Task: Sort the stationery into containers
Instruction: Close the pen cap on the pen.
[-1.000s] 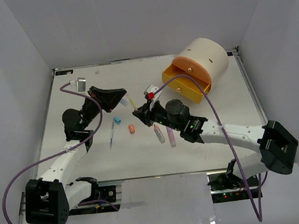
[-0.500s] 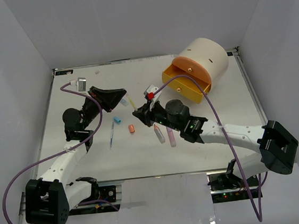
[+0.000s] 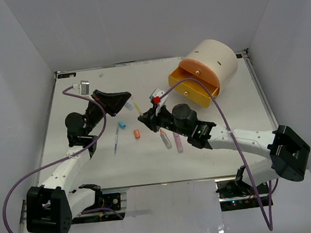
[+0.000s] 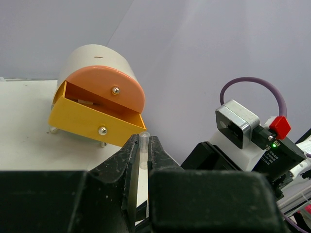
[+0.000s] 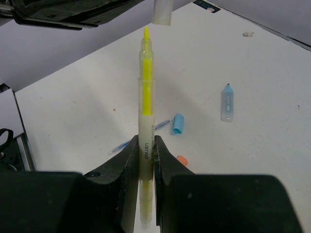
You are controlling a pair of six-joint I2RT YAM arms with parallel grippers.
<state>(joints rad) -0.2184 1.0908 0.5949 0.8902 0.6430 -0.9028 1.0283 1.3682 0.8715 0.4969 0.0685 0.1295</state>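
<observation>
The right pincer (image 5: 146, 150) is pinching the yellow marker (image 5: 146, 92) above the desk (image 5: 243, 160). Its bare tip is pointing at the clear cap (image 5: 162, 10), just beyond and slightly off-line, which the left pincer (image 4: 142, 151) is pinching.

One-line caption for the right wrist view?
Right gripper holds uncapped yellow marker, tip close to left gripper's clear cap.

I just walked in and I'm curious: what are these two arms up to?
The right gripper holds a yellow marker, its tip close to a clear cap pinched in the left gripper. They seem about to cap it. Other pens lie on the table; the yellow drawer stands open.
</observation>
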